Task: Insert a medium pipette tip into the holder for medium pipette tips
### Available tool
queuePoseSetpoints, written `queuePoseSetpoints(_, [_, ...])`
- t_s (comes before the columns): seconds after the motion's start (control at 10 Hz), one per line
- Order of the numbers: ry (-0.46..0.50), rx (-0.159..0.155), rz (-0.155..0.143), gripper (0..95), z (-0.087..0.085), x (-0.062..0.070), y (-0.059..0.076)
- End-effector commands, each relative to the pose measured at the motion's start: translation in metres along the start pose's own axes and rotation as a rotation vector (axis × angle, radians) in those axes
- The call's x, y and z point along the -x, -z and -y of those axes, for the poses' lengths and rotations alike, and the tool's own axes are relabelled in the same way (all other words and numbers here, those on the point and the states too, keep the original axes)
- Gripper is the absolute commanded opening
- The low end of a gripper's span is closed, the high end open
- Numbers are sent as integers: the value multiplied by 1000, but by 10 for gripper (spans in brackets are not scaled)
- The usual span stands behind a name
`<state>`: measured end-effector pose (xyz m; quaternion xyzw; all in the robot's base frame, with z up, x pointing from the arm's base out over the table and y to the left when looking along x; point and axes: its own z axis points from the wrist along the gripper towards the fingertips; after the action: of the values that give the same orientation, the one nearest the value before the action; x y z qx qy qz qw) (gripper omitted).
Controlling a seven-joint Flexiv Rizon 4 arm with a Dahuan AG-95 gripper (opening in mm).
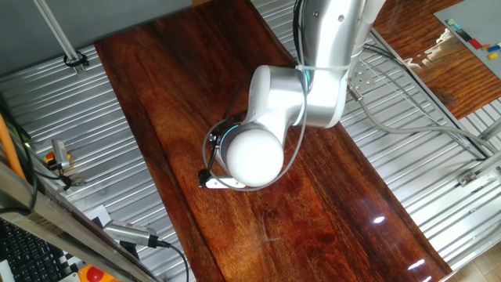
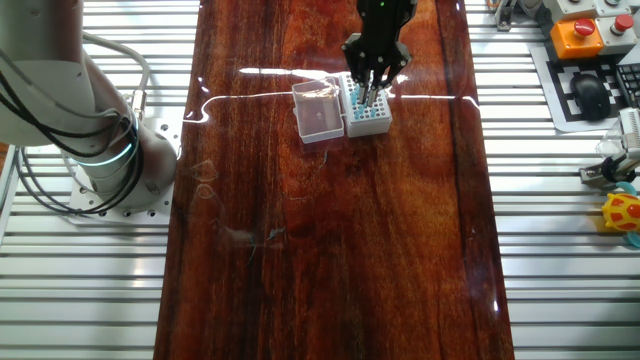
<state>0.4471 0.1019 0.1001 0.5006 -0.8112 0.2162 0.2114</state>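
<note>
— Gripper low over the white tip holder, fingers close together. Holding the medium pipette tip? Cannot tell — too thin to make out.

— Best kept vertical, lined up over one free hole, lowered slowly, no sideways push.

— Clear lid swung open to the side, seen only from the other fixed view.

— From the one fixed view, only the arm's white joint — holder hidden beneath.

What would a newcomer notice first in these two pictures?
In one fixed view, the robot's big white arm fills the middle and hides the work under it. In the other, the black claw hangs right over the white holder at the far end of the dark wooden table, its clear lid open to the left.
</note>
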Motion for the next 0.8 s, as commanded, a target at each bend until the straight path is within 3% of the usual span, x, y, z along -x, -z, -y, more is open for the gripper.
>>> queuePoseSetpoints(0.1, [-1,-1,4,0,0,-1,0])
queuePoseSetpoints(0.8, [-11,-2,2,0,0,3,-1])
